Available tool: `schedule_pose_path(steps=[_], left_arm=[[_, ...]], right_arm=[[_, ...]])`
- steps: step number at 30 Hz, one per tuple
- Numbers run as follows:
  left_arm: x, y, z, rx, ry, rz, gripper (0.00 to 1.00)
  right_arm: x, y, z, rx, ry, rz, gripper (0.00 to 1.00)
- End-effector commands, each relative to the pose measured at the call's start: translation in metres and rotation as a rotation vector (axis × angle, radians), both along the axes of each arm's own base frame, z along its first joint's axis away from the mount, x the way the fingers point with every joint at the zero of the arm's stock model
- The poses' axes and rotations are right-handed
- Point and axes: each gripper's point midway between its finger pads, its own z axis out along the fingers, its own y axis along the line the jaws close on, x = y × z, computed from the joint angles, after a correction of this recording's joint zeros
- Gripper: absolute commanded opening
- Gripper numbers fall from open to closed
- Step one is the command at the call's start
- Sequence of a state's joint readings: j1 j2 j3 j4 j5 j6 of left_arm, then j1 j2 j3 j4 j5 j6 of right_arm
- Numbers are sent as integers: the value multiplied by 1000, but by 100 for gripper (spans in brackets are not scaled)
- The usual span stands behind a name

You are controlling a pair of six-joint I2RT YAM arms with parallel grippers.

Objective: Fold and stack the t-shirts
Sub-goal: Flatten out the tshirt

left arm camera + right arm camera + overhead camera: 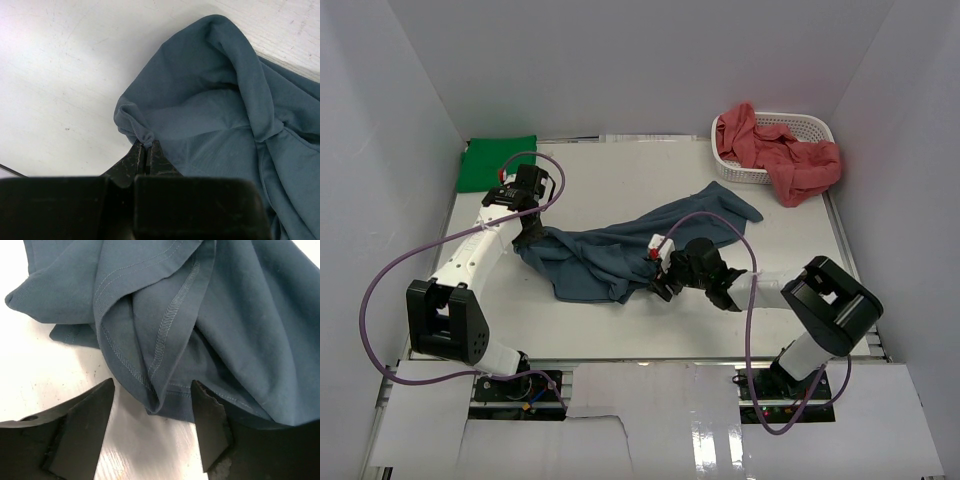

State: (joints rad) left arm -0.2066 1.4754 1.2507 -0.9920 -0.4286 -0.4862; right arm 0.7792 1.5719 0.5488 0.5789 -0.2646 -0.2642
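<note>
The blue t-shirt (620,250) lies crumpled across the middle of the table (620,180), stretched from the left side toward the far right. The left pincer (146,155) is clamped tight on a small fold at the shirt's left end. The right pincer (153,390) stands open at the shirt's near edge, a stitched hem fold between its jaws, not gripped. A folded green t-shirt (498,163) sits in the far left corner. Red t-shirts (790,160) spill over the white basket (800,122) in the far right corner.

crumpled blue shirt (610,255) at centre, green shirt (498,163) folded, red shirts (790,160) heaped.
</note>
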Motion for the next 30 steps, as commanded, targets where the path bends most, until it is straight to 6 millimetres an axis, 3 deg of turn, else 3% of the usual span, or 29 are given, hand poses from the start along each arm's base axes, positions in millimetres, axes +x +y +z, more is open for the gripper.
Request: schedule_pose_path(steps=[1, 2, 3, 6, 11, 15, 17, 18, 21, 22, 23, 24, 26, 27, 29, 30], left_arm=[[6, 1, 20, -6, -76, 1, 0], [6, 1, 20, -4, -76, -1, 0], [6, 1, 19, -4, -73, 0, 0], [6, 1, 19, -4, -73, -2, 0], [6, 0, 18, -7, -70, -2, 0], [6, 1, 19, -7, -74, -1, 0], [6, 2, 20, -3, -76, -1, 0], [6, 1, 20, -2, -75, -3, 0], [8, 2, 22, 1, -81, -1, 0], [9, 1, 24, -1, -84, -3, 0], [9, 1, 25, -3, -88, -2, 0], [10, 1, 26, -3, -91, -2, 0], [12, 1, 32, -9, -111, -3, 0], [14, 0, 36, -15, -127, -4, 0], [17, -5, 47, -41, -164, -24, 0], [21, -7, 52, -52, -190, -30, 0]], right_arm=[[8, 14, 15, 42, -39, 16, 66], [8, 15, 15, 42, -38, 16, 63], [10, 16, 14, 39, -36, 14, 52], [12, 15, 9, 20, -15, 5, 34], [16, 15, 12, 18, 2, -32, 12], [23, 13, 22, 0, 30, -88, 8], [32, 14, 43, 30, 27, -142, 8], [30, 9, 41, 2, 56, -151, 8], [49, 13, 81, 28, 44, -208, 8], [50, 7, 80, -13, 84, -229, 8], [54, 7, 92, -12, 83, -234, 8], [65, 13, 121, 22, 47, -244, 8], [71, 6, 141, 10, 33, -281, 8], [82, 6, 167, 44, -1, -304, 8], [92, -2, 188, 45, -24, -343, 8], [106, -6, 219, 85, -59, -370, 8]])
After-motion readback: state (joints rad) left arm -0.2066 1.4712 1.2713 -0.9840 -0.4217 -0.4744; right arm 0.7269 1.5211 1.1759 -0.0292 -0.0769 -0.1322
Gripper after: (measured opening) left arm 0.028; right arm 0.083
